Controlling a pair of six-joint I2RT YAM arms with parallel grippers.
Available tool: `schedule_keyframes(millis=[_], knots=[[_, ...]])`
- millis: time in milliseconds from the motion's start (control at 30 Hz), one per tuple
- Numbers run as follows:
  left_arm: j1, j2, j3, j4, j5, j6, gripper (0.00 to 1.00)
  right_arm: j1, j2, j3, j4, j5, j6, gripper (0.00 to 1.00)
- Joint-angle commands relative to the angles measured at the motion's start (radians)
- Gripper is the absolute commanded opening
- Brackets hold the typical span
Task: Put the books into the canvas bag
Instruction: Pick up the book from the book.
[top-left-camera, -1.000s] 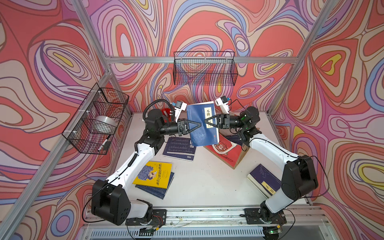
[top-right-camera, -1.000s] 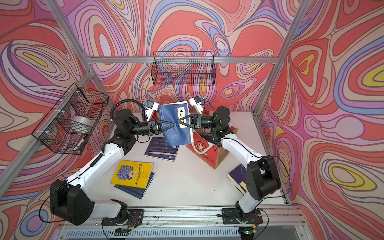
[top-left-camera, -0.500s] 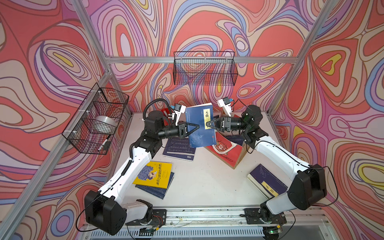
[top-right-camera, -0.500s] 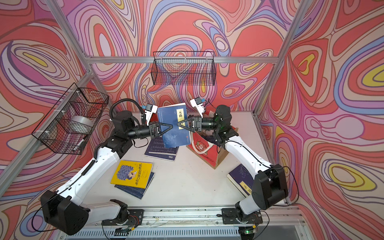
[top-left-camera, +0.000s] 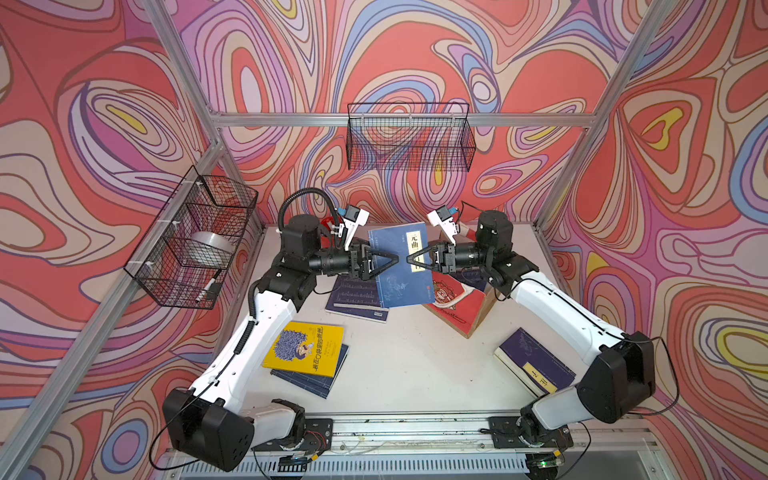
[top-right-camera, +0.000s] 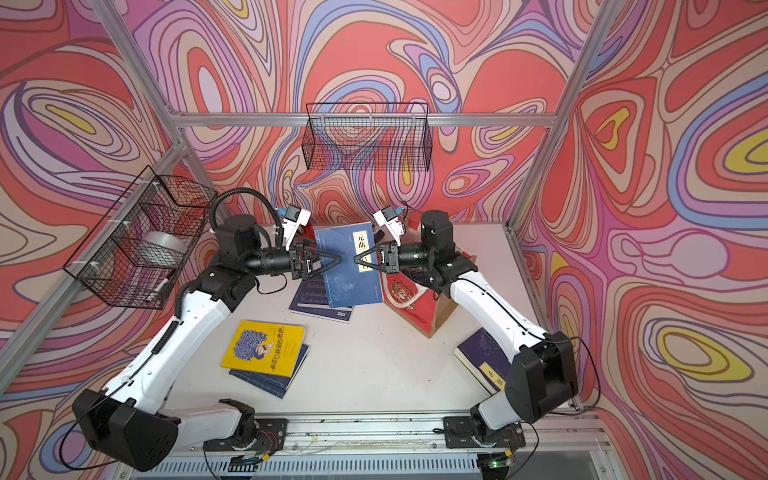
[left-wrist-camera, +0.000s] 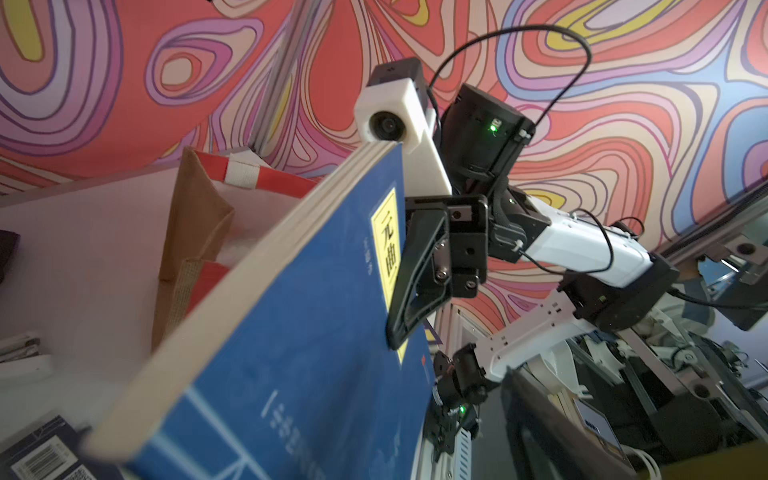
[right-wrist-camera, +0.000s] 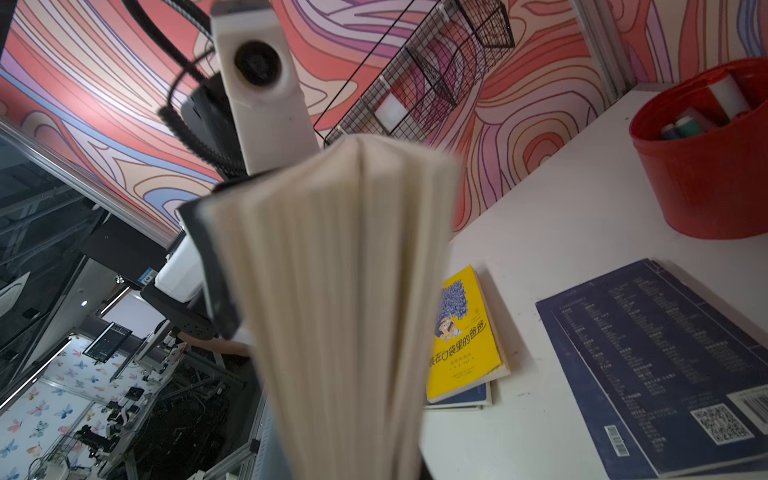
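A navy blue book (top-left-camera: 401, 270) (top-right-camera: 347, 270) with a yellow label hangs tilted in the air left of the canvas bag (top-left-camera: 457, 309) (top-right-camera: 411, 305). My right gripper (top-left-camera: 409, 259) (top-right-camera: 355, 259) is shut on its label edge; one finger (left-wrist-camera: 419, 270) presses on the cover. My left gripper (top-left-camera: 397, 259) (top-right-camera: 338, 259) reaches over the opposite edge, open; its dark finger (left-wrist-camera: 536, 428) stands off the cover. The tan bag (left-wrist-camera: 195, 232) stands open behind the book. Other books lie on the table: a navy one (top-left-camera: 353, 301), a yellow one (top-left-camera: 307, 349) and a dark one (top-left-camera: 536, 365).
A red pen cup (right-wrist-camera: 706, 166) stands at the back left of the white table (top-left-camera: 415, 365). Wire baskets hang on the back wall (top-left-camera: 409, 141) and the left wall (top-left-camera: 195, 237). Aluminium frame posts rise at the table's corners.
The right gripper has stayed shut on the book's label edge and the left gripper's jaws have come open. The book has tipped slightly and stays raised between both arms.
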Motion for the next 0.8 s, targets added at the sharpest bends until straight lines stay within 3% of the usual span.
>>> schedule_keyframes(millis=[0, 67, 233, 367, 467, 600, 767], knots=[[0.001, 0.055, 0.215, -0.536, 0.082, 0.421, 0.93, 0.006, -0.027, 0.093, -0.302, -0.041, -0.269, 0.00], [0.001, 0.094, 0.293, -0.665, 0.026, 0.506, 0.93, 0.005, -0.011, 0.149, -0.459, -0.042, -0.392, 0.00], [0.001, 0.145, 0.355, -0.768, -0.006, 0.588, 0.94, 0.007, 0.022, 0.253, -0.754, -0.036, -0.630, 0.00], [-0.018, 0.174, 0.408, -0.818, 0.005, 0.617, 0.94, 0.015, 0.039, 0.283, -0.845, -0.029, -0.696, 0.00], [-0.028, 0.188, 0.433, -0.831, -0.008, 0.624, 0.89, 0.049, 0.055, 0.298, -0.887, -0.009, -0.732, 0.00], [-0.039, 0.230, 0.493, -0.899, 0.008, 0.660, 0.67, 0.093, 0.085, 0.320, -0.921, 0.045, -0.748, 0.00], [-0.076, 0.266, 0.524, -0.959, -0.018, 0.695, 0.22, 0.102, 0.086, 0.330, -0.910, 0.072, -0.731, 0.00]])
